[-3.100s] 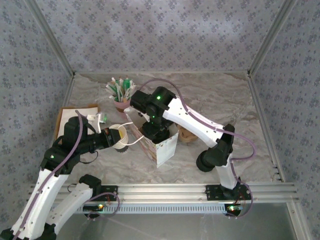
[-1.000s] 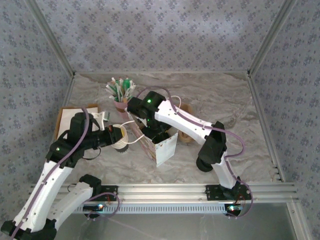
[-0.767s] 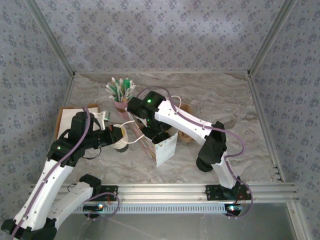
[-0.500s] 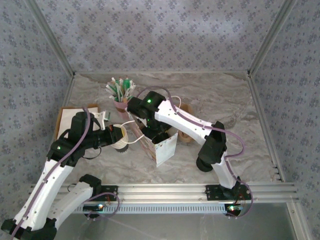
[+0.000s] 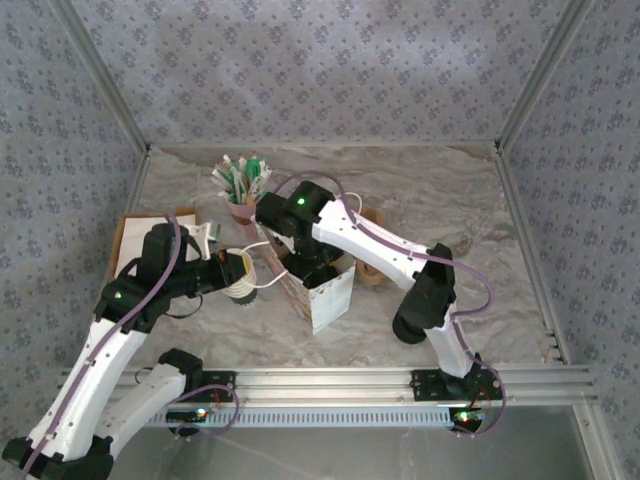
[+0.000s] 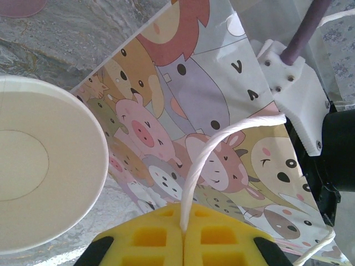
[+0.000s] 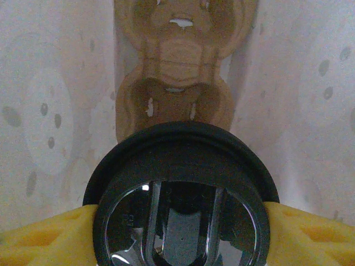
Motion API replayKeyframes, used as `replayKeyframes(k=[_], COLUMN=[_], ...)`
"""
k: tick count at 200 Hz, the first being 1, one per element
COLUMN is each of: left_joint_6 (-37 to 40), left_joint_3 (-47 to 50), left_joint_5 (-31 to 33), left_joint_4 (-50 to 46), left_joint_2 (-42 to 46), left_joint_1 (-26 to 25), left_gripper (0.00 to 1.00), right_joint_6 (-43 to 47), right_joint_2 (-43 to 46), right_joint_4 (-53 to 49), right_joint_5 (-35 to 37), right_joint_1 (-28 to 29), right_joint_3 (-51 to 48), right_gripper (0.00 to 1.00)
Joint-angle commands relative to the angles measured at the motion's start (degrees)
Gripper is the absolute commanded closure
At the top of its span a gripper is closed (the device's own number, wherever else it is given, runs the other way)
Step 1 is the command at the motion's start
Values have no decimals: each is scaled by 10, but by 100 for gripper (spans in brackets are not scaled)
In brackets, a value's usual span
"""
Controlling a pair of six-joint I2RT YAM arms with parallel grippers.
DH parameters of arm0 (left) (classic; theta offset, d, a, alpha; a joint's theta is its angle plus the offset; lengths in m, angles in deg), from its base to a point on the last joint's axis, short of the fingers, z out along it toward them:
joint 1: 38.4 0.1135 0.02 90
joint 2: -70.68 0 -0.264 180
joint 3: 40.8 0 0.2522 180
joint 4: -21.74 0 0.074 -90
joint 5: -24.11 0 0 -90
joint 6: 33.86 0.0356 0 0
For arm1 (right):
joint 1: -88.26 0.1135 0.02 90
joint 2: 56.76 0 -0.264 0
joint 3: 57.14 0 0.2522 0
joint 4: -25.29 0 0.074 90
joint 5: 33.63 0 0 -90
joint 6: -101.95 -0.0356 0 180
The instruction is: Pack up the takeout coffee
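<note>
Both arms are used on one bag (image 6: 183, 105): its white handle (image 6: 222, 138) is pinched by the closed left jaws so the mouth is held open. The takeout coffee (image 7: 180, 183), clamped at its black lid (image 7: 180, 145) by the right jaws, is held inside, near the surface's (image 5: 460, 200) middle.

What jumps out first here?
The cartoon-animal paper bag stands mid-table with the right arm reaching down into it. Inside, the right gripper clamps a black lid over a brown cardboard carrier. To the bag's left, the left gripper is pinched shut on the bag's white string handle, next to an open white cup.
</note>
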Motion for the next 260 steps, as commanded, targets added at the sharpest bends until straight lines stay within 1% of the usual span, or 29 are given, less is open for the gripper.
replayKeyframes(k=[1, 260], left_joint_6=[11, 11], left_joint_3=[-9, -10], left_joint_5=[7, 9], left_joint_4=[16, 14], left_joint_2=[-3, -7], left_joint_1=[-3, -3], left_gripper=[94, 94], right_joint_6=[11, 15], right_joint_2=[21, 51], right_joint_4=[-17, 22], right_joint_5=[-11, -18], right_joint_1=[3, 8], right_joint_3=[-2, -40], right_gripper=[29, 29])
